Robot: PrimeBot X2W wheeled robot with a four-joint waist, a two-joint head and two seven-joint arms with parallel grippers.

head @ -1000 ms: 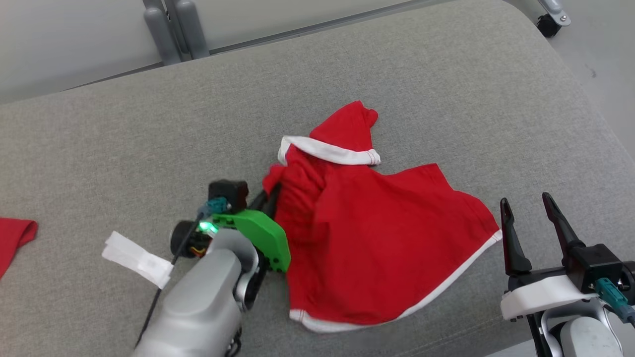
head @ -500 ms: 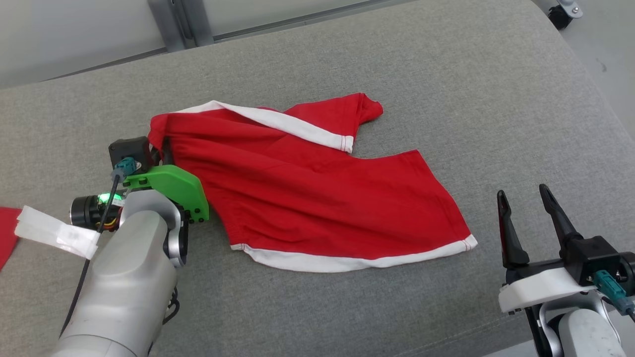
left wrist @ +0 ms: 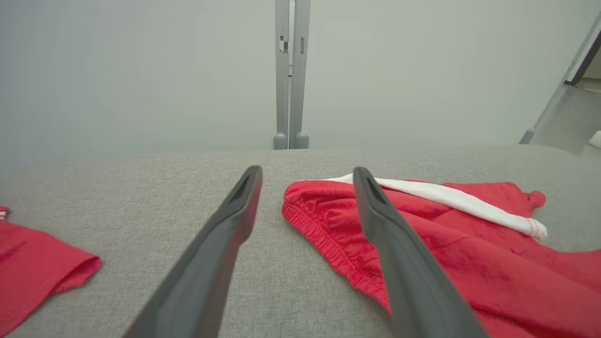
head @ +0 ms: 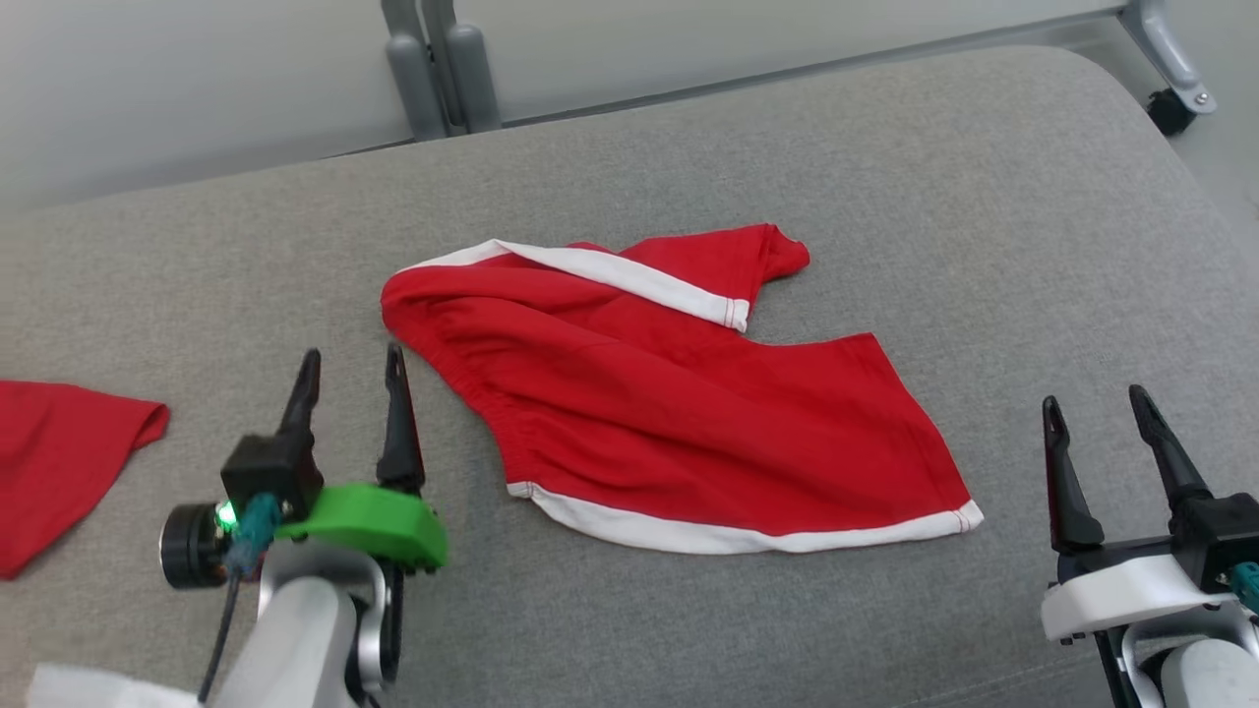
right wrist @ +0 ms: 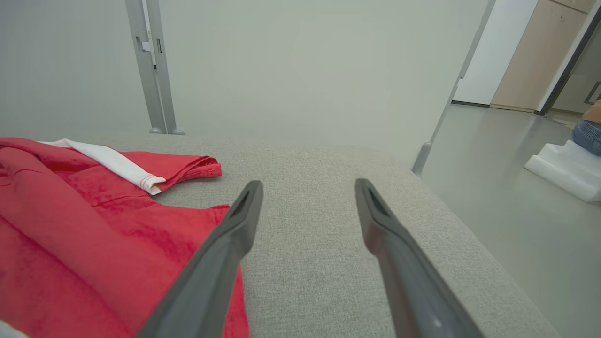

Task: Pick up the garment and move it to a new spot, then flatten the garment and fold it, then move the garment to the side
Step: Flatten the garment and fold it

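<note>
Red shorts with white trim [head: 689, 413] lie mid grey fabric counter [head: 885, 197]; your left tool [head: 352, 356] and right tool [head: 1094, 396] gape wide, empty.

Garment [head: 689, 413]: solid red w/ white trim bands at the hems, no print. Cushion [head: 885, 197] under it: plain heathered grey. 2nd cloth [head: 59, 462] at 9 o'clock, also red. My left gripper [head: 352, 352] is black w/ a bright green mount [head: 374, 521]; my right gripper [head: 1094, 397] is black w/ a white mount [head: 1121, 595]. Posts [head: 443, 69] at 12 o'clock, pale grey.
</note>
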